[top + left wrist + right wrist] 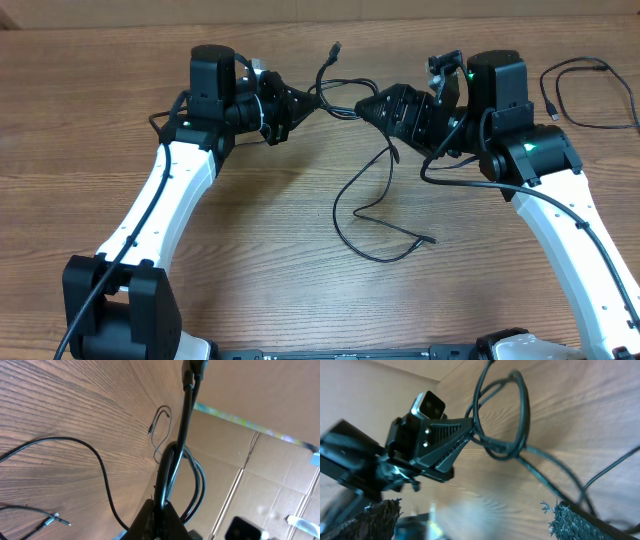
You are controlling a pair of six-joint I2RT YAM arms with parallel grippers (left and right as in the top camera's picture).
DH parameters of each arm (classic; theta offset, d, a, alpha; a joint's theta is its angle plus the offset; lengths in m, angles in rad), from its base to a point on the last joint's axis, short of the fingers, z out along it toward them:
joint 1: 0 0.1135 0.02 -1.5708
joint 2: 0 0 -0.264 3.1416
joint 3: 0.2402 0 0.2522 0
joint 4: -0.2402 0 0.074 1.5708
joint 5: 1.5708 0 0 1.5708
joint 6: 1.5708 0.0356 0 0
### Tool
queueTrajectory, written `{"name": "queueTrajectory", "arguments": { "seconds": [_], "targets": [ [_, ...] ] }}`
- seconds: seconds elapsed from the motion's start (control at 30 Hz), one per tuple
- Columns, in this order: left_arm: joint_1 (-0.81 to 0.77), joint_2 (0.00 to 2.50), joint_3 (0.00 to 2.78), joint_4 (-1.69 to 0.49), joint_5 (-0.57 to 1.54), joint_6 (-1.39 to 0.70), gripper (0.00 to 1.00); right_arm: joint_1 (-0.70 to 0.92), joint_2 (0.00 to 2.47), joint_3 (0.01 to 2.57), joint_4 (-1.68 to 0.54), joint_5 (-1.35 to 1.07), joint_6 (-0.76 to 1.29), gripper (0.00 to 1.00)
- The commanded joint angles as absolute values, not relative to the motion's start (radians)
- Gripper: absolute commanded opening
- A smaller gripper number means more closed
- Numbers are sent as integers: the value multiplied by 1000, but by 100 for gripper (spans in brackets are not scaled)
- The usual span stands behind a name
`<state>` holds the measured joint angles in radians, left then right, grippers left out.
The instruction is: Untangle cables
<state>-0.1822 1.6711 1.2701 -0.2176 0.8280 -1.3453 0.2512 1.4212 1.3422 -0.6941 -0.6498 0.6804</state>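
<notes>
Overhead: cables [337, 212] sprawl centrally, well apart from table [300, 300] far edge.

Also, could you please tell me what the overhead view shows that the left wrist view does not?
Only the overhead view shows the whole left arm and right arm. Only the left wrist view shows the cardboard boxes beyond the table edge. Both show the wooden table, the left pincer shut on the cables, and slack cable lying loose on the wood.
</notes>
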Motion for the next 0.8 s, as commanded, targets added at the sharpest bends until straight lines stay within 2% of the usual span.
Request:
{"name": "queueTrajectory", "arguments": {
  "seconds": [0.0, 0.57, 0.63, 0.7, 0.73, 0.77],
  "targets": [
    [-177, 1655, 1280, -204, 842, -1389, 4, 255, 1416, 1348, -690, -698, 864, 100],
    [-242, 1655, 1280, -145, 1071, -1422, 4, 263, 1424, 1348, -657, -593, 890, 99],
    [-246, 1655, 1280, -113, 1094, -1423, 4, 263, 1433, 1348, -657, -592, 891, 93],
    [-246, 1655, 1280, -105, 1097, -1428, 4, 263, 1443, 1348, -657, -593, 890, 80],
    [-247, 1655, 1280, -105, 1097, -1430, 4, 263, 1455, 1348, -657, -601, 891, 66],
    [-247, 1655, 1280, -104, 1096, -1429, 4, 263, 1463, 1348, -657, -605, 891, 57]
  ]
}}
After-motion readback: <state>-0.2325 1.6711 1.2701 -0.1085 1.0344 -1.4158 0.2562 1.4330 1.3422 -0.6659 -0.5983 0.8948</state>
